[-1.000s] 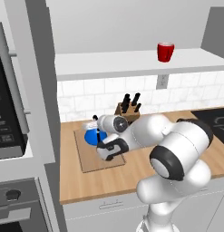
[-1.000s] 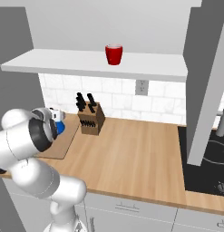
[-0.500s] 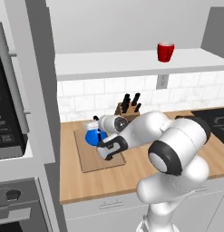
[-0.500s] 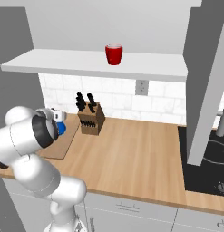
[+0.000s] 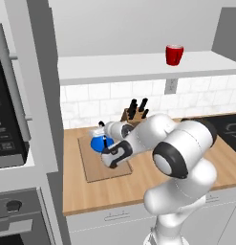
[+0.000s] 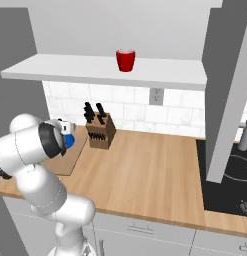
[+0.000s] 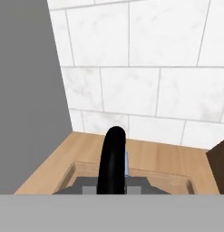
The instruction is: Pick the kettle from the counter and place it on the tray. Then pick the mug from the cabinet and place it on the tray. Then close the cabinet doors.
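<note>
The blue kettle (image 5: 97, 143) is at the back part of the wooden tray (image 5: 105, 167), on the counter (image 5: 138, 186). My gripper (image 5: 104, 139) is shut on its thin black handle (image 7: 114, 152), which rises between my fingertips in the hand view. I cannot tell whether the kettle rests on the tray or hangs just above it. From the right, a bit of the blue kettle (image 6: 70, 141) shows behind my arm above the tray (image 6: 65, 163). The red mug (image 5: 174, 54) (image 6: 125, 59) stands on the cabinet's white shelf (image 6: 95, 70). A grey cabinet door (image 6: 227, 90) hangs open.
A wooden knife block (image 5: 134, 113) (image 6: 100, 131) stands against the tiled wall just right of the tray. A black cooktop (image 6: 227, 180) lies at the counter's right end. The oven column (image 5: 9, 119) walls in the left side. The counter between block and cooktop is bare wood.
My elbow has swung slightly to the right. The kettle stays in my grip at the back of the tray.
</note>
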### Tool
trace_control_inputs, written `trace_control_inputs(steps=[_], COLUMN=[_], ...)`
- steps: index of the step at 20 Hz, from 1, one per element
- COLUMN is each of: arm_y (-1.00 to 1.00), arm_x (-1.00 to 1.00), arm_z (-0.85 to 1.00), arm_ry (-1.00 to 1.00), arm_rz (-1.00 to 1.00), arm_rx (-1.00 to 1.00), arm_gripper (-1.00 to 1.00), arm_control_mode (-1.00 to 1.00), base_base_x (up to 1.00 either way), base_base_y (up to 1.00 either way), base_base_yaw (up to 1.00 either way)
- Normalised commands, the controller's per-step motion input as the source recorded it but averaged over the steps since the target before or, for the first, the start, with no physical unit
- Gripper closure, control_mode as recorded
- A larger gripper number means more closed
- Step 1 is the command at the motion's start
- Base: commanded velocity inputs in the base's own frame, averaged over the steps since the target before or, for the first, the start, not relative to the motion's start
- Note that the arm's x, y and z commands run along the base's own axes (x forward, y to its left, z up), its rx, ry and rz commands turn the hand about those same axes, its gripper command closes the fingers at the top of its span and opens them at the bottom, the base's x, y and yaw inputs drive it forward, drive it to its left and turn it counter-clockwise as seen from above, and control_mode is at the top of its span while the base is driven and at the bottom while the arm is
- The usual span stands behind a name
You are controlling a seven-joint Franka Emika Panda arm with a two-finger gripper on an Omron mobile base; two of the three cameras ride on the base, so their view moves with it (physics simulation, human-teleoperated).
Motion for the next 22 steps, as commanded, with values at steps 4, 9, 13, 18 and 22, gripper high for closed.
trace_control_inputs(steps=[4,9,13,18,22], arm_y=[0.00,0.00,0.02,0.00,0.00], arm_x=[0.11,0.06,0.08,0.08,0.10], arm_z=[-0.06,-0.15,-0.17,-0.17,-0.18], arm_ry=[-0.03,0.00,0.00,0.04,0.07], arm_rz=[0.00,0.00,0.00,0.00,0.00], arm_rx=[0.00,0.00,0.00,0.00,0.00], arm_gripper=[1.00,1.00,1.00,1.00,1.00], arm_control_mode=[-1.00,-1.00,-1.00,-1.00,-1.00], base_base_x=[0.00,0.00,0.00,0.00,0.00], base_base_y=[0.00,0.00,0.00,0.00,0.00], base_base_yaw=[0.00,0.00,0.00,0.00,0.00])
